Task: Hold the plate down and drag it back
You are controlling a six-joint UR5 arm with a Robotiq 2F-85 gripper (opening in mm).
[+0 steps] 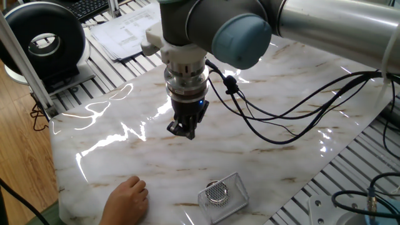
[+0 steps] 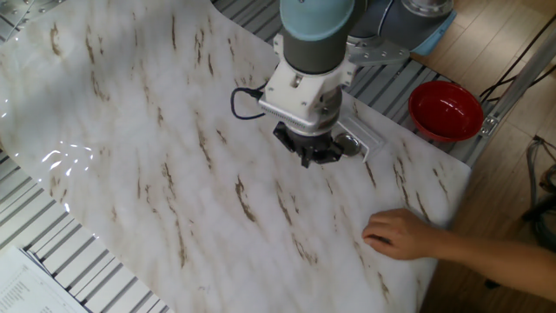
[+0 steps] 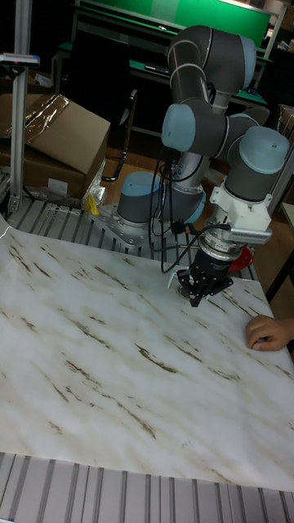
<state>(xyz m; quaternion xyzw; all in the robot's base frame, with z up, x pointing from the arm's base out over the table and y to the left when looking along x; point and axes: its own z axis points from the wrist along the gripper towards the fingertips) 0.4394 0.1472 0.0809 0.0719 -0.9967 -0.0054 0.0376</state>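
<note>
gripper (image 1: 184, 130) hides plate (image 1: 216, 192) in tall view.

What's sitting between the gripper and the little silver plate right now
Nothing visible. The gripper hangs above bare marble, and the plate lies in the clear tray near the table edge. A person's hand rests on the marble beside that stretch, not across it.

plate (image 2: 349, 146): half hidden behind pincer (image 2: 314, 157) | pincer gap: unclear

I see white table (image 1: 300, 119) sheet veined brown; silver plate (image 1: 215, 192), grey mesh; red bowl (image 2: 446, 110).
</note>
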